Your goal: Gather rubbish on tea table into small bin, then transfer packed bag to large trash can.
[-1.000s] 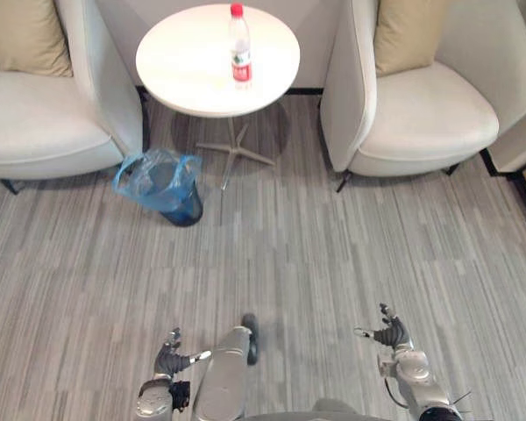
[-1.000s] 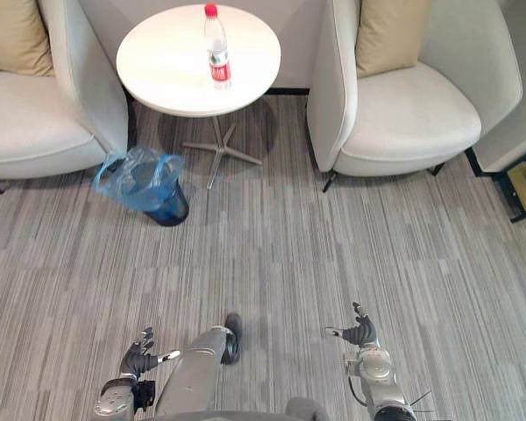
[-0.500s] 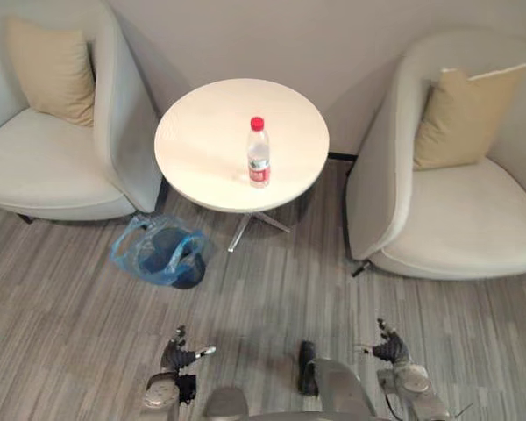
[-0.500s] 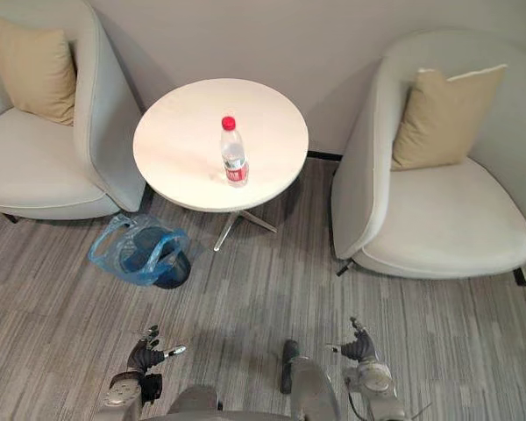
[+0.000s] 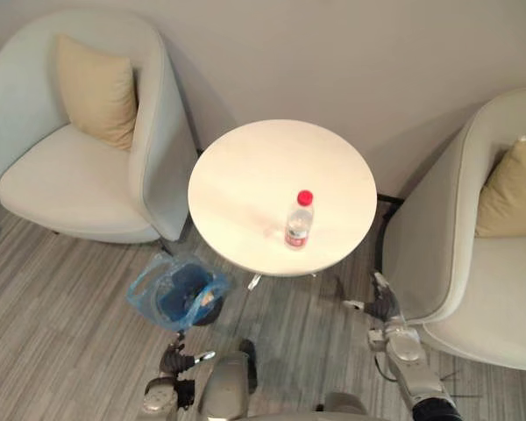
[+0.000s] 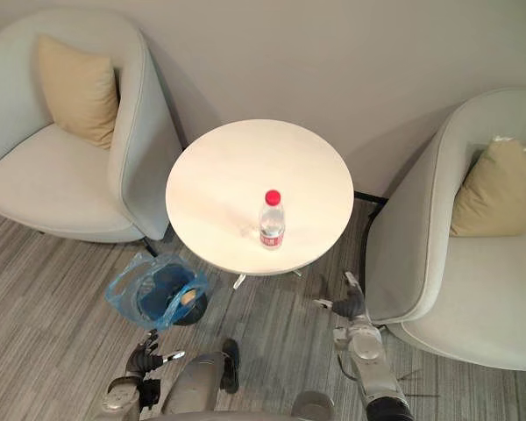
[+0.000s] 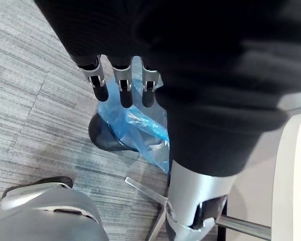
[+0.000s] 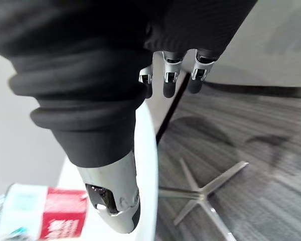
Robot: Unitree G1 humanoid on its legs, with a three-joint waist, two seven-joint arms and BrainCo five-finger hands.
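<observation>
Grey striped floor lies between you and the round table [image 5: 245, 167], with a pale armchair on either side, and the only rubbish on that top is the bottle [image 5: 298, 221], standing upright near the edge closest to you. Your right hand [image 5: 383, 307] hangs about level with the table's rim, just beside the right armchair [image 5: 473, 289], fingers straight and holding nothing. Your left hand [image 5: 175, 361] is well above the floor, fingers equally straight and empty, with the bin [image 5: 140, 294] a little way ahead of it. The main risk, as I judge it, is the bottle: it looks tall, narrow and light, so if your straight fingers meet it before the thumb closes behind it, you will likely tip it over, and on a round top it can roll off. Lift the right hand clear of the rim first, since from where it hangs a straight reach inward could catch the table's edge, and the table stands on one thin star foot, so a knock may shake the bottle down. Mind the armchair too, as it leaves little room to swing the elbow outward. The bin sits to your left of the table's foot, and its blue bag [image 7: 135, 125] flops loosely over the rim, so a release from table height could glance off the slack plastic and land on the floor.
</observation>
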